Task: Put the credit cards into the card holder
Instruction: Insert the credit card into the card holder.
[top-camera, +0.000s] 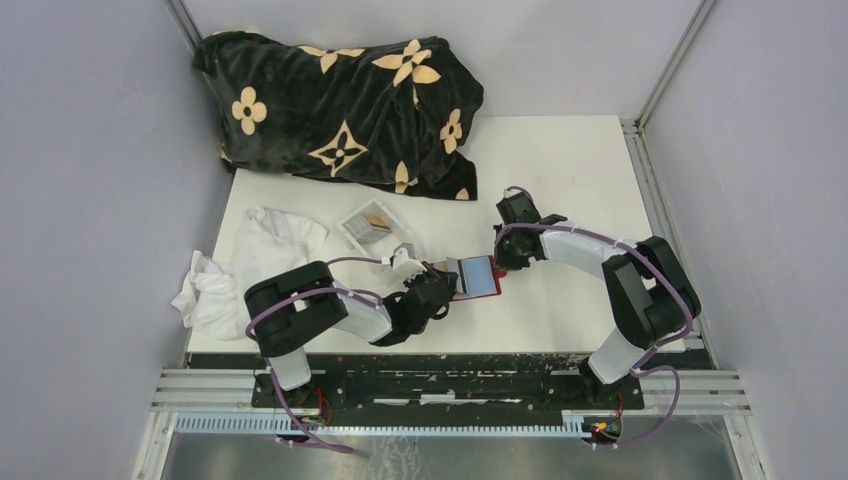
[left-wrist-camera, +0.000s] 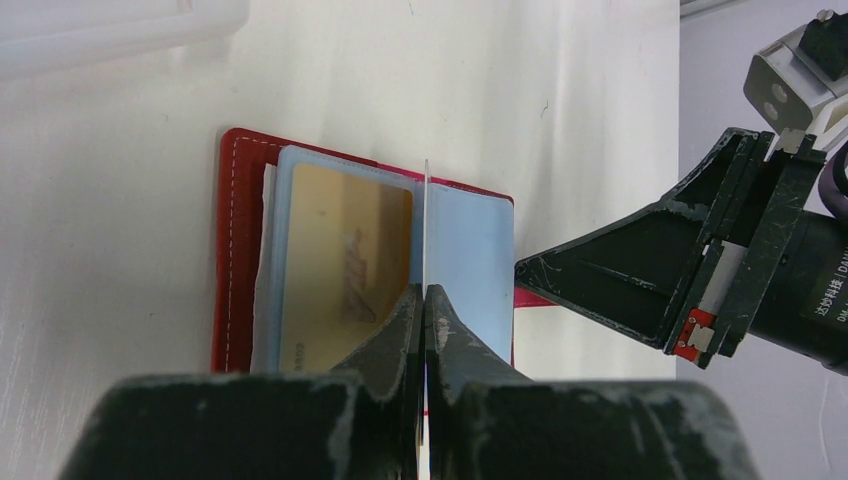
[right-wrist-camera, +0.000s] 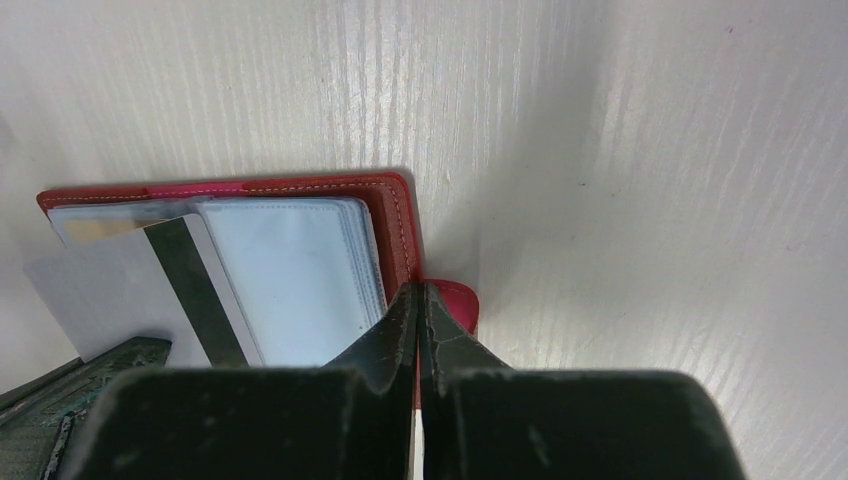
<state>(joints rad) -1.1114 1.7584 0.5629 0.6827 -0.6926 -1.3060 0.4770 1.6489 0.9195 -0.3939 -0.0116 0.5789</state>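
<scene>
The red card holder (top-camera: 490, 296) lies open on the table, its pale blue sleeves (left-wrist-camera: 470, 260) facing up. A yellow-orange credit card (left-wrist-camera: 345, 270) sits in a left sleeve. My left gripper (left-wrist-camera: 425, 290) is shut on a grey credit card (right-wrist-camera: 120, 290) with a black stripe, held on edge over the middle of the card holder (left-wrist-camera: 235, 250); whether its far end is in a slot I cannot tell. My right gripper (right-wrist-camera: 420, 290) is shut on the card holder's (right-wrist-camera: 395, 215) right edge beside the snap tab (right-wrist-camera: 458, 300).
A clear plastic box (top-camera: 375, 232) with more cards in it stands just behind the left gripper (top-camera: 447, 283). A white cloth (top-camera: 250, 265) lies at the left, and a black flowered blanket (top-camera: 345, 105) covers the back. The right gripper (top-camera: 497, 265) reaches in from the right.
</scene>
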